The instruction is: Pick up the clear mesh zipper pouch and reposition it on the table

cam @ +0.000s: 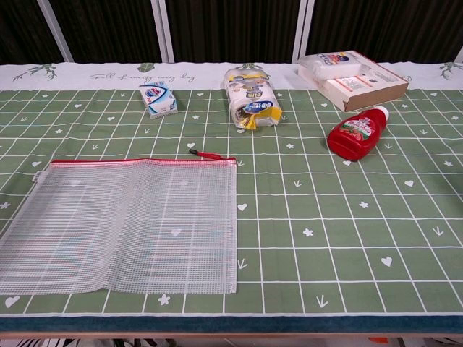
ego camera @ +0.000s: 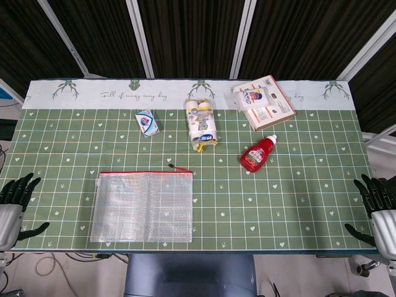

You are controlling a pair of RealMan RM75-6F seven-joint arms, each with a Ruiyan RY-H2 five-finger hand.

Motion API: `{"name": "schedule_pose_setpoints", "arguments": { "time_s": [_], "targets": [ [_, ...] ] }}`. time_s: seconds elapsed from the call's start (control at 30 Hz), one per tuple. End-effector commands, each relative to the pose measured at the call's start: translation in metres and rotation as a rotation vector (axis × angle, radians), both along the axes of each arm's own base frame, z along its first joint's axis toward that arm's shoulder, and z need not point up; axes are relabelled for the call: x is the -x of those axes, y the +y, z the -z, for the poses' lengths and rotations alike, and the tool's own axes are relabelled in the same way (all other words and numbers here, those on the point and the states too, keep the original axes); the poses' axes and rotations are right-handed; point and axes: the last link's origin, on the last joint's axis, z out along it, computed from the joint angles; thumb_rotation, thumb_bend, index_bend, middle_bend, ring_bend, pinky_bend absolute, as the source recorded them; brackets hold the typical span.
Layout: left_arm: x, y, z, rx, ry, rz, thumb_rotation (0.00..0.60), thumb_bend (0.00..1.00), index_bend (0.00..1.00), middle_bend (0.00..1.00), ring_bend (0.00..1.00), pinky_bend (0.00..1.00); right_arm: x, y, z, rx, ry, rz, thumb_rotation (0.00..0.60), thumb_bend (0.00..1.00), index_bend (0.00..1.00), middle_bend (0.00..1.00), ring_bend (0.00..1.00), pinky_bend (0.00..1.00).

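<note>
The clear mesh zipper pouch (ego camera: 143,207) lies flat on the counter (ego camera: 297,204) near the front left, with nothing on it. Farther back are one red bottle (ego camera: 257,154), one roll pack (ego camera: 201,124), one small blue packet (ego camera: 146,122) and one box (ego camera: 266,103). The left hand (ego camera: 15,197) and right hand (ego camera: 376,199) wait at the sides, fingers apart, holding nothing.

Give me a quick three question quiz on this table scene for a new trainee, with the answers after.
1. True or false: the left hand holds the pouch.
2. Which lies nearest the pouch's zipper pull? A) red bottle B) roll pack C) box
3. Fill in: the pouch's zipper edge is coloured ___.

Key: 1 false, both the left and right hand are open at the table's ends. 2 B. 3 red.
</note>
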Motion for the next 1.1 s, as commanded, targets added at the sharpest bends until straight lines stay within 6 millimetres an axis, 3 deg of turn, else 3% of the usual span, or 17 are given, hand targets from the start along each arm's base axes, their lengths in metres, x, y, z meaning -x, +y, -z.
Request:
{"name": "schedule_pose_setpoints", "arguments": {
  "time_s": [0.03, 0.37, 0.53, 0.83, 1.1],
  "targets": [
    [0.000, 0.000, 0.000, 0.000, 0.000, 0.000, 0.600, 0.01, 0.00, 0.00, 0.00, 0.00, 0.000, 0.000, 0.000, -0.002, 0.000, -0.001, 0.600, 0.09, 0.00, 0.00, 0.00, 0.22],
    [-0.001, 0.001, 0.001, 0.008, -0.006, -0.010, 0.600, 0.01, 0.00, 0.00, 0.00, 0.00, 0.000, 0.000, 0.000, 0.005, -0.006, 0.001, 0.600, 0.10, 0.00, 0.00, 0.00, 0.22],
    [-0.013, 0.011, 0.001, 0.020, 0.002, 0.005, 0.600, 0.02, 0.01, 0.00, 0.00, 0.00, 0.001, -0.002, 0.000, 0.009, -0.011, 0.011, 0.600, 0.10, 0.00, 0.00, 0.00, 0.22],
    [-0.077, 0.071, 0.011, 0.040, 0.004, 0.091, 0.600, 0.08, 0.10, 0.00, 0.00, 0.00, 0.002, -0.004, 0.000, 0.018, -0.029, 0.028, 0.600, 0.10, 0.00, 0.00, 0.00, 0.22],
    [-0.127, 0.133, 0.045, 0.099, 0.047, 0.103, 0.600, 0.13, 0.22, 0.01, 0.00, 0.00, 0.002, -0.004, 0.000, 0.025, -0.033, 0.035, 0.600, 0.10, 0.00, 0.00, 0.00, 0.22]
  ]
}}
